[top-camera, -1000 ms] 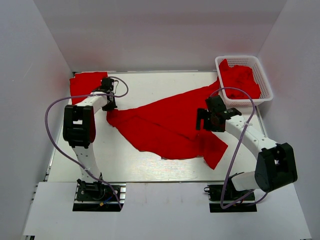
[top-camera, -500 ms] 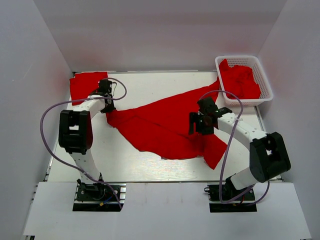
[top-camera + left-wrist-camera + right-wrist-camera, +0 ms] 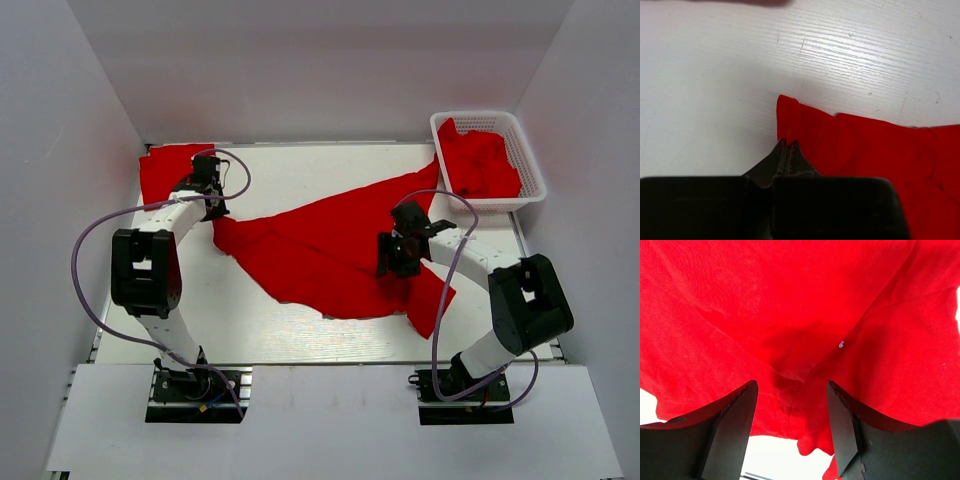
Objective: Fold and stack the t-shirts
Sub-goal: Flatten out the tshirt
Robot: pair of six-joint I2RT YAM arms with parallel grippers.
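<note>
One red t-shirt (image 3: 320,250) lies spread and creased across the middle of the table. My left gripper (image 3: 208,207) is at its far-left corner. In the left wrist view the jaws (image 3: 788,143) are shut, pinching the cloth's edge (image 3: 865,150) above the white table. My right gripper (image 3: 392,255) is down on the shirt's right part. The right wrist view shows its fingers (image 3: 791,385) apart, one on each side of a raised wrinkle of red cloth (image 3: 790,300). They do not touch the wrinkle.
A flat red t-shirt (image 3: 165,170) lies at the back left corner. A white lattice basket (image 3: 482,116) at the back right holds more red t-shirts (image 3: 485,160), one of them draping over its left rim. White walls enclose the table.
My right gripper moved left and down onto the shirt, and its fingers came closer together. The left arm's elbow swung left while its gripper stayed at the shirt's corner.
</note>
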